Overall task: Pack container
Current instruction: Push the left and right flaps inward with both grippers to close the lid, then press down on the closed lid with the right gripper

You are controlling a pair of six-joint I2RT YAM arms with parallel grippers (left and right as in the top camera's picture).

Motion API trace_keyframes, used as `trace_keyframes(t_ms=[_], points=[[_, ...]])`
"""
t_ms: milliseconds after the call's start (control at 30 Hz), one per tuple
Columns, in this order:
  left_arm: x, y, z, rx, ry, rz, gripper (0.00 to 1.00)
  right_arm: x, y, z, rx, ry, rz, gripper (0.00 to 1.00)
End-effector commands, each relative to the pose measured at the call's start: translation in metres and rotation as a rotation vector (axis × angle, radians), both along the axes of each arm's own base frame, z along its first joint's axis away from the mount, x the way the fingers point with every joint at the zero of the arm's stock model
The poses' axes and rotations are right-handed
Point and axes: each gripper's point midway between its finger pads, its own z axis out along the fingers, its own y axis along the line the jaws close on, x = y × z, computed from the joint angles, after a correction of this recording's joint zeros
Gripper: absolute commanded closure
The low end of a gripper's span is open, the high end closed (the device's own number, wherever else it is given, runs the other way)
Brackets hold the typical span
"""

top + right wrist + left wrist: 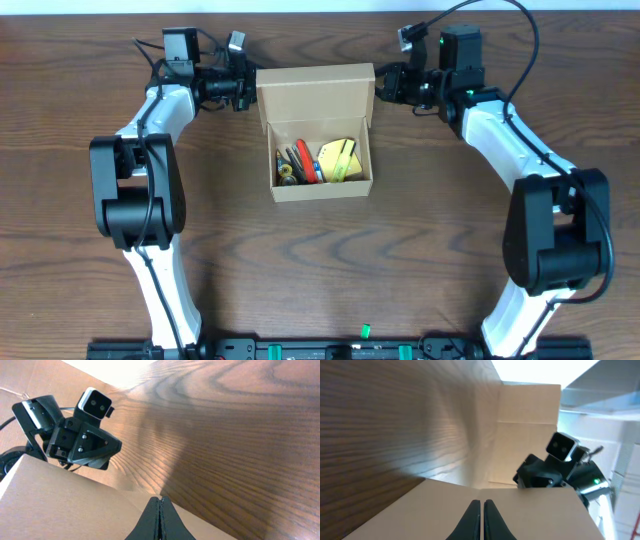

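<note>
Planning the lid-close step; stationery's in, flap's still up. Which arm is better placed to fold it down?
Nearly even, slight lean right. Both shut grippers flank the container at its raised lid; right gripper looks slightly nearer its free edge than left gripper, so likely more leverage.

dark brown wood-grain desk (320, 270), long streaks running left to right. sitting directly on it, a tan cardboard container (322, 190), midway between the left and right edges and closer to the far edge than the near one, flap lid (315, 95) raised on its far side. along the near edge, a black rail (320, 350), with a small green piece (365, 328) on the wood just beside it, near the middle. soft shadow on the grain close against the cardboard in both wrist views.
</note>
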Motion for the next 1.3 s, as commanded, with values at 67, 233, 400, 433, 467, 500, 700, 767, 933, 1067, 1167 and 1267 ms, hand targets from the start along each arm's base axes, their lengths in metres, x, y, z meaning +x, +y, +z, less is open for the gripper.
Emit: trace_keyframes(t_ms=[67, 233, 400, 433, 467, 500, 700, 767, 933, 1067, 1167, 1267], points=[[0.005, 0.009, 0.024, 0.108, -0.073, 0.059, 0.95, -0.002, 0.000, 0.015, -0.007, -0.034, 0.013, 0.98], [-0.017, 0.019, 0.007, 0.285, -0.008, 0.061, 0.95, -0.004, 0.004, 0.018, -0.002, -0.040, 0.025, 0.99], [-0.034, 0.024, 0.006, 0.404, 0.006, 0.001, 0.95, -0.007, 0.009, 0.023, -0.002, -0.048, 0.034, 0.99], [-0.036, 0.024, 0.008, 0.412, 0.010, -0.005, 0.95, -0.009, 0.010, 0.023, -0.003, -0.045, 0.037, 0.99], [-0.037, 0.024, 0.009, 0.417, 0.013, -0.009, 0.95, -0.009, 0.011, 0.023, -0.003, -0.043, 0.039, 0.99], [-0.039, 0.023, 0.012, 0.422, 0.009, -0.018, 0.95, -0.011, 0.013, 0.023, -0.003, -0.040, 0.043, 0.99], [-0.052, 0.019, 0.014, 0.440, 0.022, -0.066, 0.95, -0.020, 0.021, 0.028, -0.018, -0.043, 0.066, 0.99], [-0.058, 0.019, 0.013, 0.450, 0.031, -0.081, 0.95, -0.023, 0.021, 0.030, -0.026, -0.045, 0.068, 0.99], [-0.074, 0.026, 0.005, 0.562, 0.041, -0.129, 0.95, -0.034, 0.017, 0.032, -0.066, -0.036, 0.078, 0.99], [-0.078, 0.029, 0.009, 0.606, 0.027, -0.131, 0.95, -0.043, 0.014, 0.032, -0.087, -0.015, 0.091, 0.99], [-0.078, 0.029, 0.014, 0.610, 0.014, -0.127, 0.95, -0.050, 0.015, 0.033, -0.097, -0.010, 0.105, 0.99], [-0.080, 0.029, 0.017, 0.611, 0.010, -0.126, 0.94, -0.059, 0.020, 0.038, -0.111, -0.021, 0.132, 0.99]])
